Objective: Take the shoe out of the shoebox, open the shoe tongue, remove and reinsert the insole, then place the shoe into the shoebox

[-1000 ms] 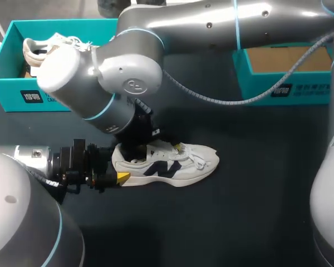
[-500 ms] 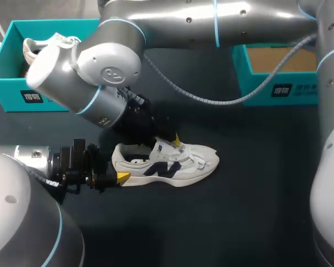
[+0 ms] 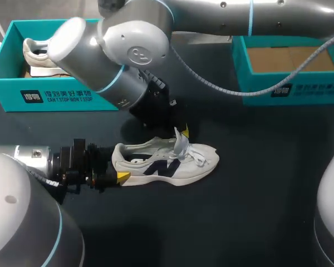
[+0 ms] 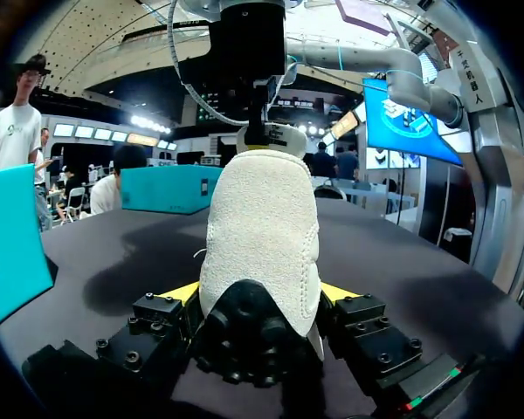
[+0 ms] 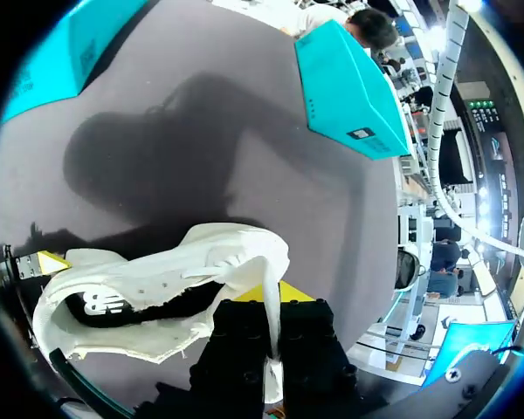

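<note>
Clamps the heel of the shoe, at its 9 o'clock end, with the left gripper; pinches the raised tongue from 12 o'clock with the right gripper.

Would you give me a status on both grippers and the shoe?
Left gripper shut on white navy-logo sneaker, at heel. Right gripper shut on its raised tongue. Second white shoe in teal shoebox.

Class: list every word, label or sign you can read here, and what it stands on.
On the left shoebox front: white print, too small to read surely.
On the right shoebox front: white print, blurred.
On the shoe side: dark logo mark, no words.
</note>
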